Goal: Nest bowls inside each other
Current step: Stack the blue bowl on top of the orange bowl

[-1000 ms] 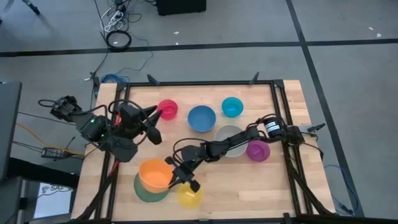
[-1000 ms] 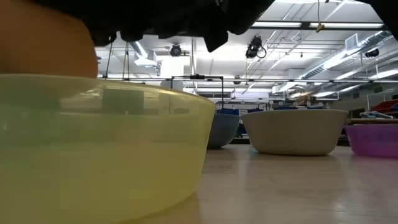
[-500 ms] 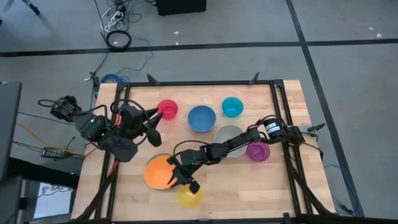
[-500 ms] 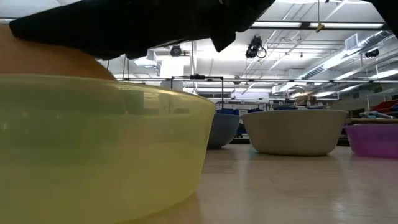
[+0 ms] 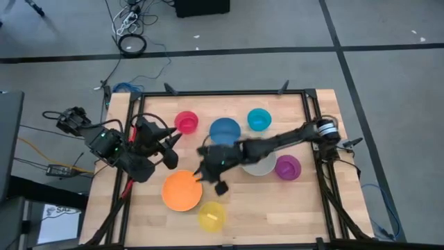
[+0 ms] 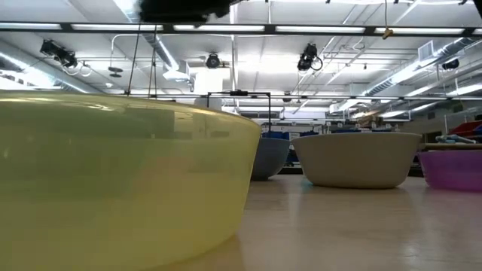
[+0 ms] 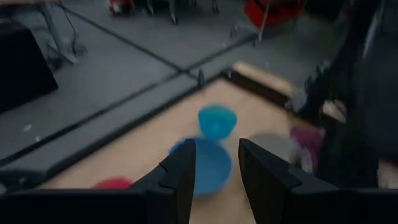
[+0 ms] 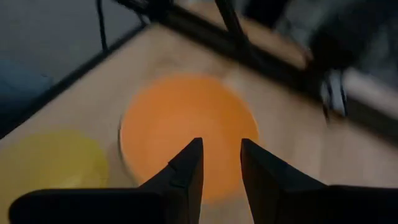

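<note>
Orange bowl nested in green, right gripper let go and lifted away

We judge these bowls light, stiff and slick, best pinched on the thin rim. The orange bowl (image 5: pixel 182 191) sits at seven o'clock on the table (image 5: pixel 316 215), hiding the green one that showed under it a second ago; the yellow bowl (image 5: pixel 211 216) lies just beside, at six. Our right gripper (image 5: pixel 211 179), then clamped on the orange rim, now hangs parted and empty above. The left gripper (image 5: pixel 171 143) waits at nine, fingers apart, holding nothing.
</note>
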Controlling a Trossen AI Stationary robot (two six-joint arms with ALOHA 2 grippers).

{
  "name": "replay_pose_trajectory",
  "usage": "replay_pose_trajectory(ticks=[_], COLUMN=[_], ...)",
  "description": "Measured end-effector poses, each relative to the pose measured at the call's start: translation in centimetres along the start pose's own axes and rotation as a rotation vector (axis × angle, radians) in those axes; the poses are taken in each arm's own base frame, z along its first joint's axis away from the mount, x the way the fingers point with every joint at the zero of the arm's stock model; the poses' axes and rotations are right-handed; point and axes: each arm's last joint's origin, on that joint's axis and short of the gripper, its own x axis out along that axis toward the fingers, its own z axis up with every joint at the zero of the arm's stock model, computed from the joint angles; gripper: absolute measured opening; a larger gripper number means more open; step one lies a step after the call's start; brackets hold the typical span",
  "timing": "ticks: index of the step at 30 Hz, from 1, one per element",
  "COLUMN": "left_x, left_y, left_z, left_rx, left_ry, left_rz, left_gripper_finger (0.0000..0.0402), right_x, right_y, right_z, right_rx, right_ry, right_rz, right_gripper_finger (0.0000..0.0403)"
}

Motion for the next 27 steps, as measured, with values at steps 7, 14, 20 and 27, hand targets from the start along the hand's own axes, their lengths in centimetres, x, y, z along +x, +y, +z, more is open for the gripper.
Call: replay_pose_trajectory(ticks=[7, 14, 20, 27], left_x=[0.6, 1.4, 2.0, 3.0], left_y=[0.2, -0.9, -1.8, -3.3], left_z=[-2.2, -3.9, -4.6, -5.5], left_rx=[0.108, 0.221, 0.305, 0.333], left_ry=[0.221, 0.341, 0.352, 0.324], left_rz=[0.049, 0.085, 0.097, 0.106], left_gripper_finger=[0.0131, 0.0131, 0.0131, 0.0131], right_x=[-8.1, -14.2, -18.0, -21.2], right_y=[-2.7, -1.0, 1.9, 3.7], right_z=[-1.7, -4.8, -7.4, -9.7], right_rx=[0.250, 0.411, 0.519, 0.575], right_ry=[0.292, 0.380, 0.310, 0.254], right_rz=[0.002, -0.060, -0.142, -0.250], right_gripper_finger=[0.0093, 0.0093, 0.0091, 0.0088])
